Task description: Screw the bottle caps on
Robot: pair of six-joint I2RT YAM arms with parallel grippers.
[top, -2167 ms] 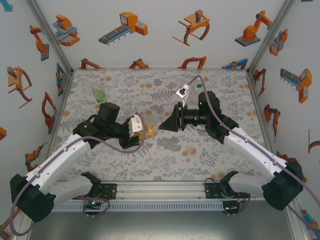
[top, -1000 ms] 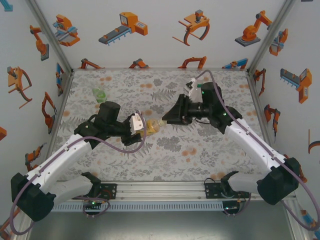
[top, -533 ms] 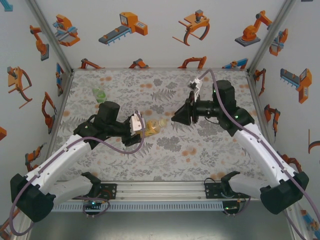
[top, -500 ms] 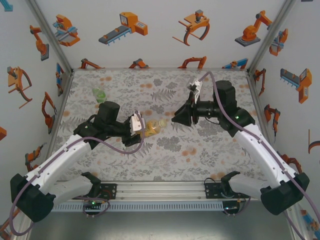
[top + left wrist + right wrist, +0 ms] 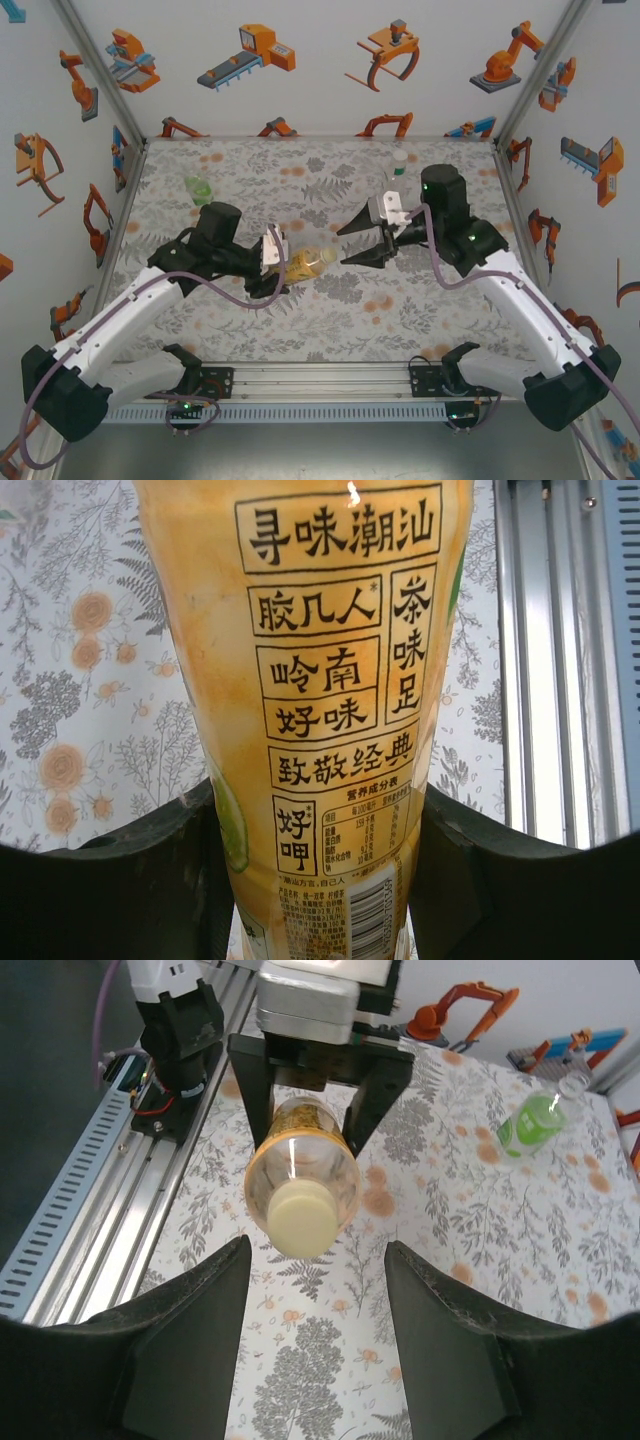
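Note:
My left gripper [image 5: 283,266] is shut on the amber-yellow labelled bottle [image 5: 312,261] and holds it lying sideways above the table, neck towards the right arm. In the left wrist view the label [image 5: 330,680] runs between both dark fingers [image 5: 130,870]. A pale yellow cap [image 5: 302,1218] sits on the bottle's neck, facing my right gripper [image 5: 315,1258]. That gripper [image 5: 350,243] is open, a little off the cap, touching nothing. The green bottle [image 5: 198,188] stands at the far left [image 5: 530,1125]. A colourless bottle [image 5: 399,166] stands at the far right.
The aluminium rail [image 5: 310,385] with both arm bases runs along the table's near edge [image 5: 120,1170]. Printed walls close the table on three sides. Flowered table surface [image 5: 340,320] lies bare between the held bottle and the rail.
My right gripper has let go of the cap, opened and drawn back a little to the right. The colourless bottle behind it has come into sight. The left gripper still holds the amber bottle.

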